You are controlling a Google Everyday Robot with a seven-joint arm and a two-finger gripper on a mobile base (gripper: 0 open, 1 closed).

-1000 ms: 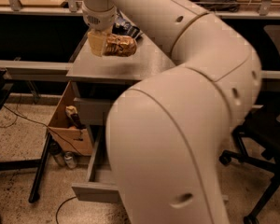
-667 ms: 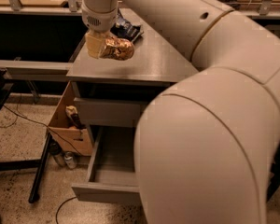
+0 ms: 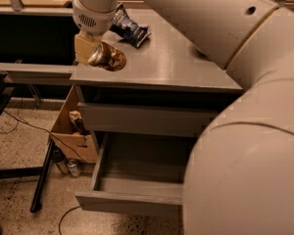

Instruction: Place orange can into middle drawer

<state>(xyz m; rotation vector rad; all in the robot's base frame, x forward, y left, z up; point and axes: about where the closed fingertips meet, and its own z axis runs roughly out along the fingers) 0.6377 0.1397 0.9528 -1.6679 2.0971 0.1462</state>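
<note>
The orange can (image 3: 108, 58) is a shiny coppery can held on its side, silver top towards the camera. My gripper (image 3: 90, 50) is shut on it and holds it in the air at the front left corner of the grey cabinet top (image 3: 176, 65). The middle drawer (image 3: 137, 180) is pulled open below and to the right of the can; its inside looks bare. The closed grey drawer front (image 3: 147, 119) sits above it. My large pale arm fills the right side of the view and hides the drawer's right part.
A dark blue crinkled snack bag (image 3: 128, 27) lies on the cabinet top behind the gripper. A cardboard box (image 3: 71, 131) stands on the floor left of the cabinet, with small cans (image 3: 73, 168) and a black stand leg (image 3: 41, 180) beside it.
The gripper with the can has moved left and forward, from above the cabinet top to its front left corner. The arm has swung right, uncovering the open drawer.
</note>
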